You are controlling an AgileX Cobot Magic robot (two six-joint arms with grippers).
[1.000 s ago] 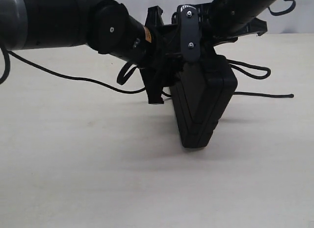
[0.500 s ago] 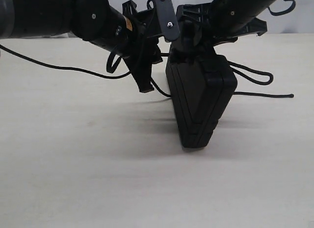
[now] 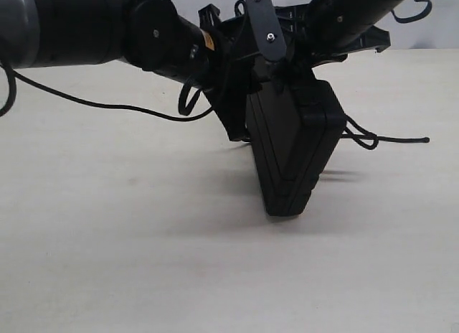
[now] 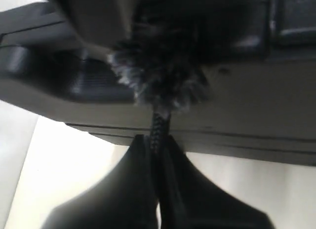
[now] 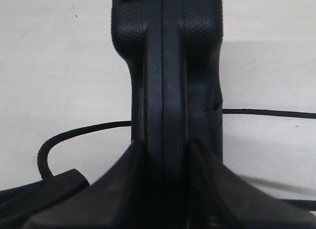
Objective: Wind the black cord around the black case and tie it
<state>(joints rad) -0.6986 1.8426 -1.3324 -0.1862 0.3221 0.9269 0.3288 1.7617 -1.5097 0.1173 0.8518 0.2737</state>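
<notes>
— Where's your flat matte black plastic case (image 3: pixel 294 146)?
— It's standing tilted on one edge on the pale table (image 3: pixel 143 261), and your right gripper (image 5: pixel 165 152) is clamped across its top edge.
— And your left gripper (image 4: pixel 157 142)?
— It's pinched tight on the thin black braided cord (image 4: pixel 159 121), just below its frayed tuft, close beside the case.

The black case (image 3: pixel 294 153), matte with moulded ribs and rounded corners, stood on one narrow end on the table (image 3: pixel 107 261), leaning to one side. The black cord (image 3: pixel 387 139), thin and braided, made a small loop just beside the case, then ran straight away. Its frayed tuft (image 4: pixel 158 86) sat close to the case.
</notes>
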